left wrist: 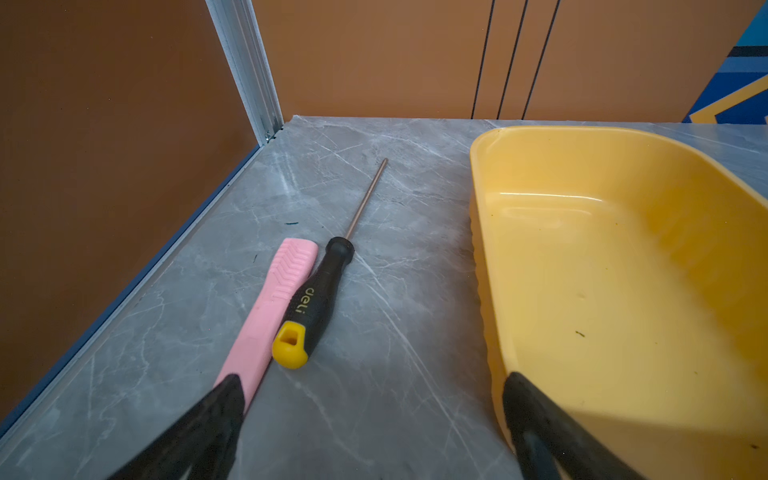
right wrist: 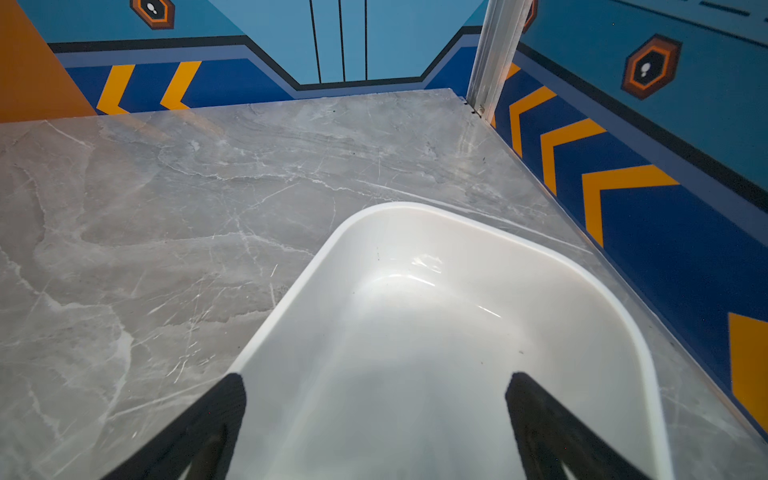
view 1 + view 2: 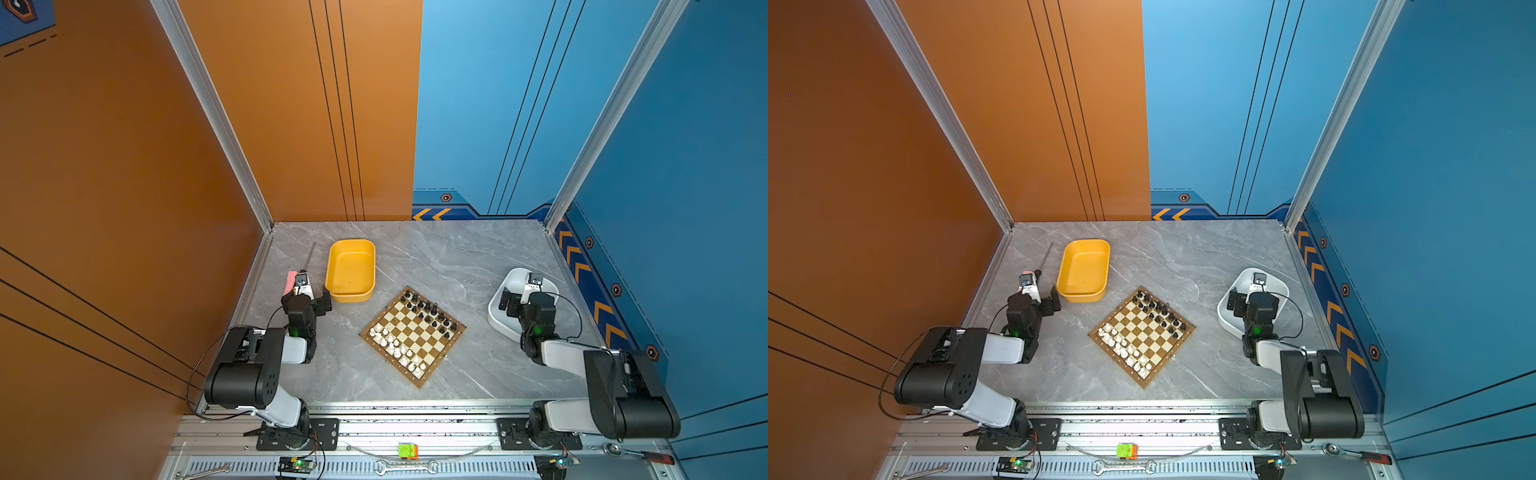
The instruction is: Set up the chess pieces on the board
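The board (image 3: 415, 337) (image 3: 1144, 338) lies turned like a diamond at mid-table in both top views. White chess pieces (image 3: 395, 348) stand in two rows along its near-left side, and black chess pieces (image 3: 430, 314) in two rows along its far-right side. My left gripper (image 3: 306, 296) (image 1: 374, 386) hangs open left of the board, between a pink tool and the yellow tray, with nothing between its fingers. My right gripper (image 3: 524, 297) (image 2: 376, 386) hangs open over the white tray, also holding nothing. Neither wrist view shows the board.
An empty yellow tray (image 3: 351, 270) (image 1: 582, 291) sits at the back left. An empty white tray (image 3: 495, 318) (image 2: 399, 205) sits at the right wall. A black-and-yellow screwdriver (image 1: 316, 299) and a pink tool (image 1: 270, 307) lie by the left wall.
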`<state>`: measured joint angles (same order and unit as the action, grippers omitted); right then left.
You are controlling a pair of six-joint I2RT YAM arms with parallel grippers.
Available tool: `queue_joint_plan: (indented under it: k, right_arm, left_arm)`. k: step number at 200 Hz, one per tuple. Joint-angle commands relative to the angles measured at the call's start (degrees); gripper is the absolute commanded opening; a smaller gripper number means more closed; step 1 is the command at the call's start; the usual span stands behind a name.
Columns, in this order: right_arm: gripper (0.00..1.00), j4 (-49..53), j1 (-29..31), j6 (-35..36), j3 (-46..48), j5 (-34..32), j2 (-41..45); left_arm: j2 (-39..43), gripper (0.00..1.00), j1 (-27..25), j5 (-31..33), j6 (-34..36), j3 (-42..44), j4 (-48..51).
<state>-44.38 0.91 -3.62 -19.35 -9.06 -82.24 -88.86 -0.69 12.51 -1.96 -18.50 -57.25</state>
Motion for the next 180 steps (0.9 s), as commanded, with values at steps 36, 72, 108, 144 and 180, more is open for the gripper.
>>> queue_joint_plan:
  k: [36,72,108,144,180]
  right_arm:
    - [1.0,-3.78,0.68,0.69,-2.9,2.31,-5.26]
    - [1.0,-4.78,0.67,0.71,-2.71,2.37,-5.54]
    - [1.0,-4.62,0.85,0.77,-2.73,2.2,-5.52]
    - [1.0,-4.66,0.85,0.72,-2.72,2.16,-5.53]
    - [1.0,-4.67,0.85,0.72,-2.76,2.18,-5.57]
  left_arm:
    - [-0.29,0.98,0.86,-3.17,-0.86,-1.27,1.27]
    - [-0.43,0.98,0.61,-2.6,-0.68,-1.31,1.27]
    - [-0.44,0.98,-0.91,0.06,0.32,-2.11,2.53]
    - [-0.59,0.98,-2.4,1.42,1.91,-2.94,3.99]
    - [-0.56,0.98,-2.38,1.41,1.89,-2.96,4.06]
